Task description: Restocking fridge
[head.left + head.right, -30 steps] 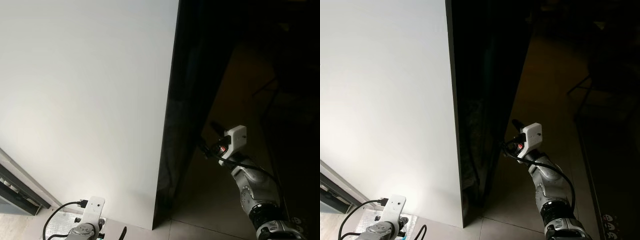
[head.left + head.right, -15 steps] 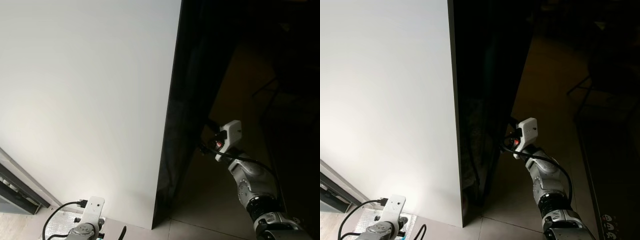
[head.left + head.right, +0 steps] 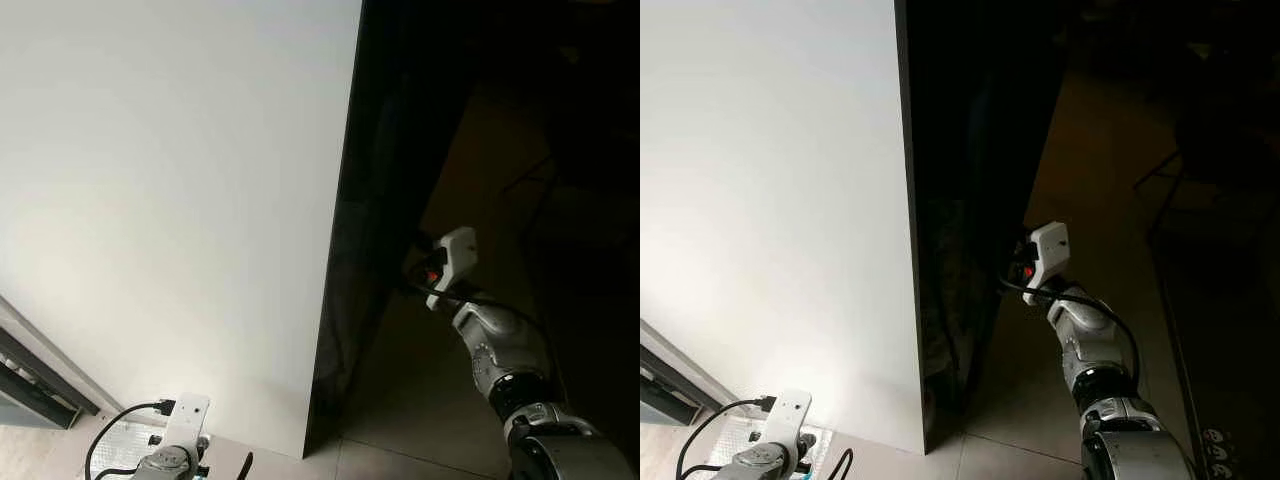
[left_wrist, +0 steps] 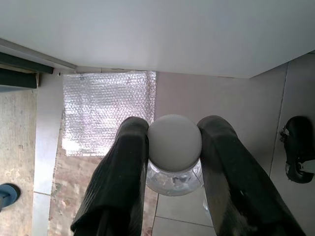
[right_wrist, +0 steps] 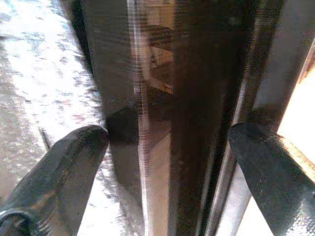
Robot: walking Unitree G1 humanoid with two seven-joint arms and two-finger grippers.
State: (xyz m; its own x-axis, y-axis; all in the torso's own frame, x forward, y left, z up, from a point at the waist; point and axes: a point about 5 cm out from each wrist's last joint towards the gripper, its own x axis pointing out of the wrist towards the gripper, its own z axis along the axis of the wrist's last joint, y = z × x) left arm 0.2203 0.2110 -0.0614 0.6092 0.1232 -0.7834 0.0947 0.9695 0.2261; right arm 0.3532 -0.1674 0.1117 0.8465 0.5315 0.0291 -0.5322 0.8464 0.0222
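Right wrist view | right claw (image 5: 162, 147) spread, straddling upright dark fridge door edge (image 5: 157, 98) | left claw (image 4: 170, 147) pinching white-capped bottle (image 4: 174, 147), low beside fridge

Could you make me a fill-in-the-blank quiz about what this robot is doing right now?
1. The left gripper is shut on a clear bottle with a ____ cap.
2. The right gripper has its fingers ____.
3. The right gripper reaches toward the ____ edge of the fridge door.

Missing words: white; open; dark

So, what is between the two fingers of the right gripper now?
In the right wrist view, the dark fridge door edge stands between the open right gripper's fingers, not yet clamped.
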